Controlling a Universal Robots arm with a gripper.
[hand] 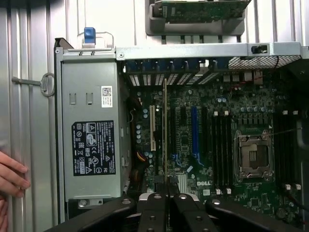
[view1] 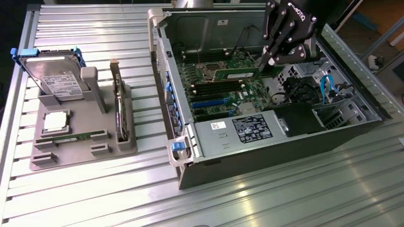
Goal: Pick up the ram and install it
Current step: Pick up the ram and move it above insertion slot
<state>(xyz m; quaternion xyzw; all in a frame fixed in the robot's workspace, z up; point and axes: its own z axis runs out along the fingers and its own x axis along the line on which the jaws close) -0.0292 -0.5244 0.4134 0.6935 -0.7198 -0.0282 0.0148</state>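
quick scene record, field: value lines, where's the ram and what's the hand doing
hand: shut on the ram, inside the open computer case
ram: held over the motherboard, near the cpu socket
seated: cannot tell
holder: on the exterior view's left, carrying a hard drive, a second green stick, an expansion card

The claw (hand: 168,193) grips the ram (hand: 165,130), edge-on above the motherboard (hand: 227,111) in the open computer case (hand: 193,50); a hand (hand: 10,180) is over the desk (hand: 29,48) just outside it.
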